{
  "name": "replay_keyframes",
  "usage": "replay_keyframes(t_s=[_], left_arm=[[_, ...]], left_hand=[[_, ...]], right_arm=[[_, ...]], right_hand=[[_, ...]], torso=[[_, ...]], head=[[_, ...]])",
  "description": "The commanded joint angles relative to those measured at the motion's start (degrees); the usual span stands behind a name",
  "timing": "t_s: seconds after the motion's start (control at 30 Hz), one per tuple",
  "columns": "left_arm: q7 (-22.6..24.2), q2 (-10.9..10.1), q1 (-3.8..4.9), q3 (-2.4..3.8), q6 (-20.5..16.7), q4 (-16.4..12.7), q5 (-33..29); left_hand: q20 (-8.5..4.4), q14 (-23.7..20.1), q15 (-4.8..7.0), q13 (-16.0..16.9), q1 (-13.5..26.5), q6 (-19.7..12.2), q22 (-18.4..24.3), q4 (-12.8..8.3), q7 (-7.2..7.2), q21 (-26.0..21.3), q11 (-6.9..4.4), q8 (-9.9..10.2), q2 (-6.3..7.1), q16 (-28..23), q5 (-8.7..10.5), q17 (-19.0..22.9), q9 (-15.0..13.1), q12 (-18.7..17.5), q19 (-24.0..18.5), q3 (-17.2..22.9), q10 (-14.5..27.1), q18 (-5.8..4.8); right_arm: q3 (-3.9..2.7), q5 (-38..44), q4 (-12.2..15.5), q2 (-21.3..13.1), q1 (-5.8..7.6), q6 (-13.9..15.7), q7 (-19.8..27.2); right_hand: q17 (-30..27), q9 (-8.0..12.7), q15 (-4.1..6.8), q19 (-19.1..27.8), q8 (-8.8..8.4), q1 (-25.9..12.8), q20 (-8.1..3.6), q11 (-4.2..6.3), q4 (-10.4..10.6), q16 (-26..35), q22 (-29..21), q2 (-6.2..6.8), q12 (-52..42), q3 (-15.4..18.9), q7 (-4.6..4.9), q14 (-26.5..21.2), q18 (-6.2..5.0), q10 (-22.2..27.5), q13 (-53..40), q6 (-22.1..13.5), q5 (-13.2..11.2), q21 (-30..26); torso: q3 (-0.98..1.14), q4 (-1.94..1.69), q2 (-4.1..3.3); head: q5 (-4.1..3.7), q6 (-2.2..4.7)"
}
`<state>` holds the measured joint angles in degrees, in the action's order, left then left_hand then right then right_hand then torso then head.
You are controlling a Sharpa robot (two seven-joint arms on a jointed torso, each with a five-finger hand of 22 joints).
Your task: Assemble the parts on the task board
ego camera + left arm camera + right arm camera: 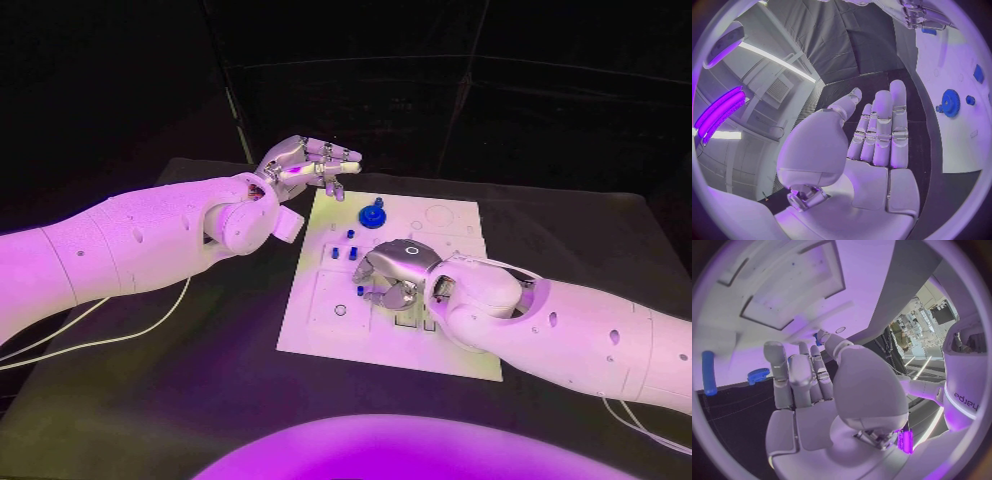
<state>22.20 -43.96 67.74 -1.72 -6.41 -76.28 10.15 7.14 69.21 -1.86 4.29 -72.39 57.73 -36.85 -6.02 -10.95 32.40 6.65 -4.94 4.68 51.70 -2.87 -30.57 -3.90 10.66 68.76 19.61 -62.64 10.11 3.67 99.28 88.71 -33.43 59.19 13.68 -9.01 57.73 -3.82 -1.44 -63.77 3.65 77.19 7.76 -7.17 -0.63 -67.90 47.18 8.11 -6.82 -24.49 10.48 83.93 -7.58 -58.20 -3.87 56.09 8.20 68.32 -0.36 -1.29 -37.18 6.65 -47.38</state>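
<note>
The white task board (447, 330) lies mid-table. A blue gear (374, 216) sits near its far edge and shows again in the wrist views (950, 103) (757, 375). Small blue pegs (346, 246) stand on the board between the hands. My left hand (307, 163) hovers at the board's far left corner with a flat bare palm (879, 145); nothing lies just under its fingertips. My right hand (397, 275) is curled above the board's middle. Its thumb and a finger are open near a small blue part (819, 338), also visible from the left wrist (928, 31).
The board has shallow rectangular recesses (786, 305) and round holes (433, 222). A long blue peg (709, 372) lies at the board's edge. White cables (87, 345) trail over the black table on the left; another cable (642, 430) runs at the right.
</note>
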Motion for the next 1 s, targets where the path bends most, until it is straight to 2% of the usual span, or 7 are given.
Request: replay_keyframes(t_s=[0.03, 0.2, 0.37, 0.47, 0.67, 0.8, 1.0], left_arm=[[-0.4, 0.1, 0.10, 0.04, 1.0, 0.1, -0.3], [-0.6, 0.1, 0.10, 0.02, 1.1, 0.1, -0.3], [-0.7, 0.0, 0.10, 0.00, 1.2, 0.2, -0.3], [-0.7, 0.0, 0.10, -0.01, 1.2, 0.2, -0.3], [-0.7, 0.0, 0.10, -0.03, 1.3, 0.2, -0.3], [-0.7, 0.1, 0.10, -0.04, 1.4, 0.2, -0.3], [-0.7, 0.1, 0.09, -0.05, 1.4, 0.3, -0.3]], left_hand=[[0.16, -0.5, 0.10, -0.1, 0.0, -0.2, 0.1, 0.1, -0.11, -0.3, 0.17, -0.2, -0.35, 0.0, 0.05, 0.1, 0.1, 0.2, -0.3, -0.2, 0.4, 0.29], [0.17, -0.5, 0.09, -0.1, 0.0, -0.2, 0.1, 0.2, -0.12, -0.3, 0.18, -0.2, -0.41, 0.0, 0.05, 0.1, 0.1, 0.2, -0.2, -0.2, 0.5, 0.28], [0.18, -0.5, 0.09, -0.1, 0.1, -0.2, 0.1, 0.2, -0.12, -0.3, 0.18, -0.2, -0.45, 0.0, 0.05, 0.1, 0.1, 0.2, -0.2, -0.2, 0.5, 0.28], [0.18, -0.5, 0.09, -0.1, 0.1, -0.2, 0.1, 0.2, -0.12, -0.3, 0.18, -0.2, -0.47, 0.0, 0.05, 0.1, 0.1, 0.2, -0.2, -0.2, 0.5, 0.28], [0.18, -0.5, 0.09, -0.1, 0.1, -0.2, 0.1, 0.2, -0.12, -0.3, 0.18, -0.2, -0.47, 0.0, 0.05, 0.1, 0.1, 0.2, -0.2, -0.2, 0.5, 0.28], [0.18, -0.5, 0.09, -0.1, 0.1, -0.2, 0.1, 0.2, -0.12, -0.3, 0.18, -0.2, -0.47, 0.0, 0.05, 0.1, 0.1, 0.2, -0.2, -0.2, 0.5, 0.28], [0.18, -0.5, 0.09, -0.1, 0.1, -0.2, 0.1, 0.2, -0.12, -0.3, 0.18, -0.2, -0.47, 0.0, 0.05, 0.1, 0.1, 0.2, -0.2, -0.2, 0.5, 0.28]], right_arm=[[-0.05, -2.8, 1.7, -1.3, 0.10, 6.1, 2.8], [-0.47, -5.4, 5.9, -5.4, 0.46, 8.5, 3.0], [-2.63, -8.6, 9.0, -9.4, 1.57, 8.5, 1.4], [-3.37, -10.3, 9.6, -11.9, 3.22, 7.0, -0.2], [-3.85, -10.3, 8.3, -15.4, 5.30, 3.0, -3.5], [-3.93, -8.1, 7.3, -16.6, 5.74, 1.0, -4.8], [-3.95, -5.9, 6.1, -16.7, 5.92, -2.2, -5.7]], right_hand=[[0.3, -0.2, -0.35, -0.7, 0.43, -0.4, 0.04, 0.13, 0.1, -0.4, 0.6, 0.45, -0.8, 0.8, 0.31, 0.4, -0.80, -0.4, -0.1, 0.4, 0.5, 0.4], [1.0, -0.2, -0.22, -1.5, 0.45, -0.3, -0.03, 0.35, 0.3, -1.1, 1.5, 0.22, -1.9, 1.4, 0.09, 0.6, -0.65, -1.1, -0.2, 0.6, 1.1, 0.9], [2.4, -0.3, 0.03, -2.7, 0.68, 0.0, -0.22, 0.67, 0.4, -2.4, 3.1, -0.22, -3.0, 1.5, -0.14, 1.1, -0.35, -2.1, -0.3, 1.3, 1.6, 1.8], [2.8, -0.3, 0.11, -3.0, 0.74, 0.1, -0.29, 0.77, 0.4, -2.8, 3.6, -0.26, -3.3, 1.5, -0.23, 1.2, -0.25, -2.4, -0.3, 1.5, 1.6, 2.1], [1.6, -0.2, 0.32, -2.6, 0.50, -0.9, -0.47, 1.10, 1.1, -2.2, 2.8, 0.69, -3.8, 2.9, -0.80, 0.9, -0.39, -2.6, -0.1, 1.4, 1.0, 1.7], [0.4, -0.1, 0.56, -2.1, 0.24, -1.2, -0.70, 1.40, 1.5, -1.5, 2.0, 1.40, -3.8, 4.7, -1.35, 0.6, -0.52, -1.5, 0.1, 1.0, 0.9, 1.2], [-0.9, -0.1, 0.65, -1.7, 0.13, -0.6, -0.84, 1.43, 2.3, -0.8, 1.2, 1.40, -4.0, 8.4, -1.77, 0.3, -0.59, 0.7, 0.1, 0.1, 0.9, 0.5]], torso=[[0.03, 0.01, 0.04], [-0.07, 0.05, 0.11], [-0.03, 0.03, 0.02], [-0.05, 0.07, 0.04], [-0.12, 0.03, 0.03], [0.03, 0.00, -0.01], [-0.03, -0.03, -0.03]], head=[[-0.17, 0.20], [-0.40, 0.56], [-1.27, 1.12], [-1.80, 1.39], [-2.64, 1.80], [-3.09, 2.03], [-3.30, 2.11]])
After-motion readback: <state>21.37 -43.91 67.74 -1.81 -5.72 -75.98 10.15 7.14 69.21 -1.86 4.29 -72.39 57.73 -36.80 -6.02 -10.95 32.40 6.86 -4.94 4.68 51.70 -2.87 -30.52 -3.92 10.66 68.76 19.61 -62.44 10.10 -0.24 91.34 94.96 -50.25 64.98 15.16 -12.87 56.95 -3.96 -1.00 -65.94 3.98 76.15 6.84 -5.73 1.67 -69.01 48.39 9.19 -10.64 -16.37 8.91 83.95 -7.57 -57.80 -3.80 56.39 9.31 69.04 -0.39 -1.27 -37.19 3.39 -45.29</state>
